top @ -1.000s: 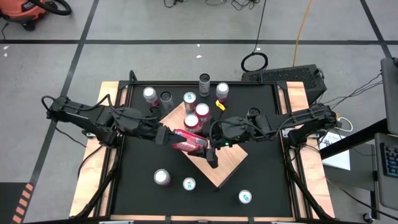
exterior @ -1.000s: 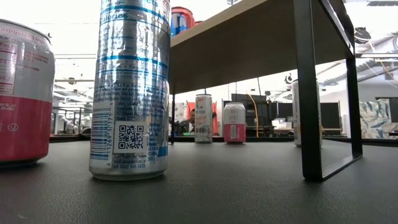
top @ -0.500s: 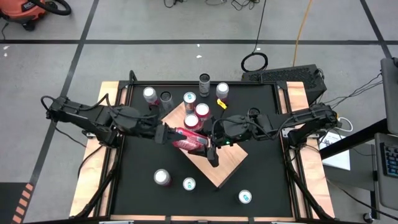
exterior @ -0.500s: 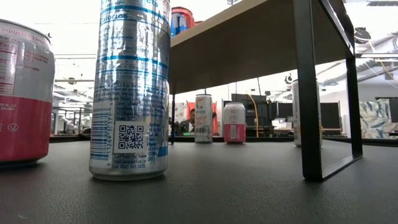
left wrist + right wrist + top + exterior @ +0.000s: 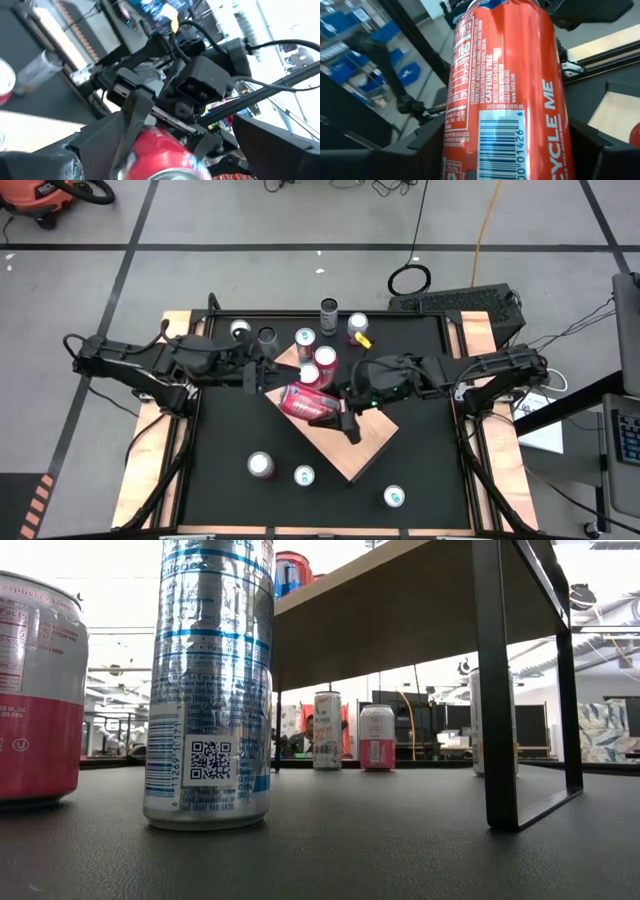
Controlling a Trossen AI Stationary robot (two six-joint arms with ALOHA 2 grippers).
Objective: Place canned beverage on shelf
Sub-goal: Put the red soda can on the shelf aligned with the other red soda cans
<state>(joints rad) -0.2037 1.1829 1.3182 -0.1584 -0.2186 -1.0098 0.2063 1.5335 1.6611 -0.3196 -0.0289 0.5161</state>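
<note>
A red can lies on its side in the air over the wooden shelf, a pale slab set cornerwise mid-table. My right gripper is shut on it, reaching in from the table's right. My left gripper stands open a little to the can's left and far side, touching nothing; its wrist view looks at the can's silver end. Three cans stand on the shelf's far corner. The low view shows the shelf's underside and neither gripper. My right gripper pinches the red can's side wall between its two fingers, at the end toward the table's right. The fingers come in about level from the right and lie along the can. The can is lifted clear of the shelf, lying roughly level.
Loose cans stand at the table's far edge and near edge. In the low view a silver-blue can and a pink can stand close by, beside the shelf's black leg.
My left gripper has let go of the red can's left end and drawn back toward the table's left and far edge, rolling a little. The can stays in my right gripper above the shelf, shifted slightly toward the right.
</note>
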